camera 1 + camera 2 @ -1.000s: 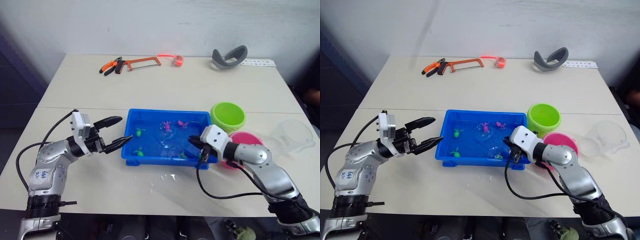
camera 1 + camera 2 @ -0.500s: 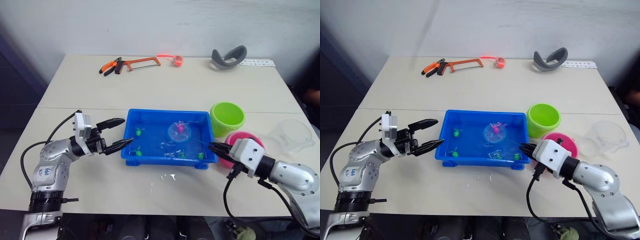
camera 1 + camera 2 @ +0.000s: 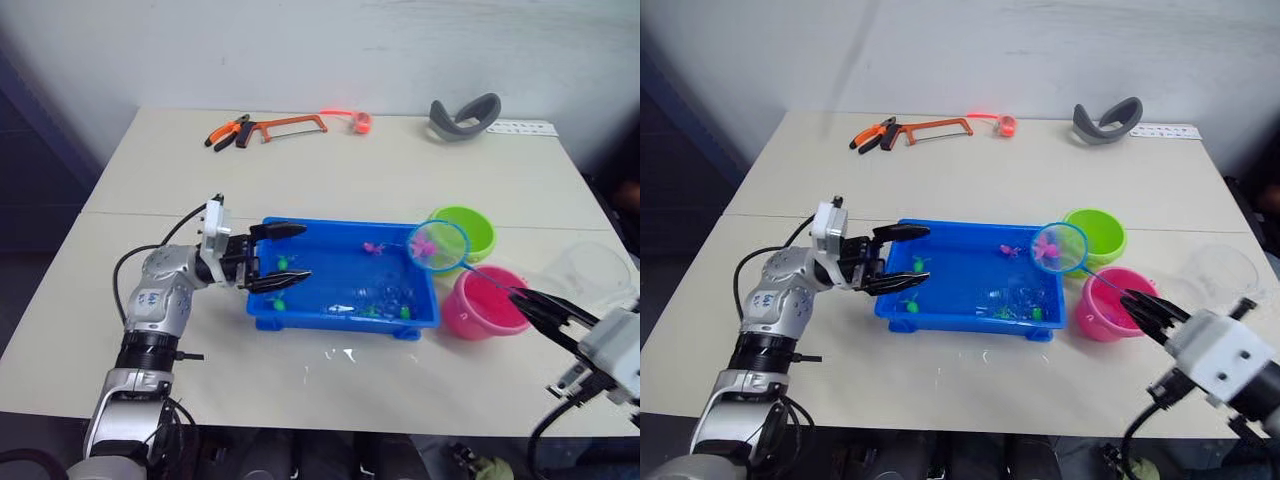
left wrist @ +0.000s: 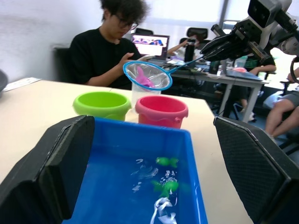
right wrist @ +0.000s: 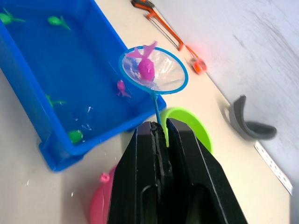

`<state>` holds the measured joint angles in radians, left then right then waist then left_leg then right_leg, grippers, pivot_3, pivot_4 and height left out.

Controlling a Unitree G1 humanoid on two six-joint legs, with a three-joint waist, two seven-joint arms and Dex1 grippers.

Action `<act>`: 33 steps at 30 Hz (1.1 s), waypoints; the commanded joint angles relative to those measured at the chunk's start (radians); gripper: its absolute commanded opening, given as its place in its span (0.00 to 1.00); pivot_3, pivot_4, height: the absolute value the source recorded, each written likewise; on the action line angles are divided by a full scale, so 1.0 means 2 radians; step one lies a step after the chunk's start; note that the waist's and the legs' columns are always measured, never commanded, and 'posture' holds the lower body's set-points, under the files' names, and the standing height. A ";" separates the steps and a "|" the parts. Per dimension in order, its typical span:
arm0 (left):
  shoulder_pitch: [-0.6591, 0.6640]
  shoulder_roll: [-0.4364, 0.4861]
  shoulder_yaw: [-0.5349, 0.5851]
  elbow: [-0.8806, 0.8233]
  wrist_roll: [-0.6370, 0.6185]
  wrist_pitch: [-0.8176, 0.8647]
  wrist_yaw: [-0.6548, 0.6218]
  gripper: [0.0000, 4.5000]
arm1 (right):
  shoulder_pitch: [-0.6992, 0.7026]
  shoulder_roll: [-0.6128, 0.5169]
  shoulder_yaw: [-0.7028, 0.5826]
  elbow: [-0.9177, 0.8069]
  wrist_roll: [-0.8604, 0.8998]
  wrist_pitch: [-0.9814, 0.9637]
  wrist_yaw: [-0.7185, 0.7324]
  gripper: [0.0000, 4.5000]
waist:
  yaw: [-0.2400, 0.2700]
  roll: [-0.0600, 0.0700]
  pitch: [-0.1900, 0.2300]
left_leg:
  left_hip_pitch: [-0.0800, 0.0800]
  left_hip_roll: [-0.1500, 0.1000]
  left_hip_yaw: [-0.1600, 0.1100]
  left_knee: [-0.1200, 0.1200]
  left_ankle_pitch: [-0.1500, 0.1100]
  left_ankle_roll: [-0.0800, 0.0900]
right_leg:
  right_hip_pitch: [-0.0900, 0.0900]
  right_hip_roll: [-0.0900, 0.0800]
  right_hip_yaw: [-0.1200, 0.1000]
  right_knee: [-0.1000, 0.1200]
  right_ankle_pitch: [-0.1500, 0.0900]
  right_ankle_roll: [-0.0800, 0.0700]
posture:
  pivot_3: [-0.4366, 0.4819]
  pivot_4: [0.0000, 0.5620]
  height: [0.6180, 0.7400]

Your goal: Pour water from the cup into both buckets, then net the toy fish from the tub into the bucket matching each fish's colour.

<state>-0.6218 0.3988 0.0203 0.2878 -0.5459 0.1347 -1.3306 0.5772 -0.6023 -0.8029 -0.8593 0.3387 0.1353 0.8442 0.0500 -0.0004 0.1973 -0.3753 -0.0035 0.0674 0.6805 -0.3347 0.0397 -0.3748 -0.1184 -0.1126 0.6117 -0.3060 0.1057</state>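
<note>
While the shallow rectangular bright blue plastic tub [image 3: 340,285] holds the remaining fish, I'm mid-transfer | next, I judge: swing across and tip into the pink plastic bucket [image 3: 484,304] | my right gripper [image 3: 545,310] clamps the handle of the blue-rimmed mesh net [image 3: 438,246], lifted over the tub's far corner beside the lime green bucket [image 3: 470,226] | my left gripper [image 3: 282,256] spread wide over the tub's rim | pink toy fish [image 5: 145,65] lies in the net.

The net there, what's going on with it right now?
The right gripper is shut on the handle of the net, which is lifted clear of the water with a pink fish in its mesh, near the green bucket and pink bucket. The left gripper is open, over the left rim of the blue tub. More fish float in the tub.
</note>
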 commanded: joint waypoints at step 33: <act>-0.027 -0.062 -0.058 -0.049 0.013 0.051 0.029 0.99 | 0.037 0.009 -0.101 0.264 -0.564 -0.513 -0.290 0.00 | -0.012 0.000 0.000 | 0.002 0.001 0.002 0.000 0.000 -0.002 | 0.000 0.001 0.003 0.000 -0.001 -0.001 | 0.48 0.27 1.00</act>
<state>-0.6566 0.2808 -0.0992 0.2067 -0.5201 0.2415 -1.2760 0.6453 -0.5620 -0.9877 -0.3477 -0.7297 -0.8946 0.3129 0.0257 0.0001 0.1974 -0.3711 -0.0017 0.0704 0.6803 -0.3346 0.0355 -0.3752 -0.1167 -0.1058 0.6112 -0.3079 0.1028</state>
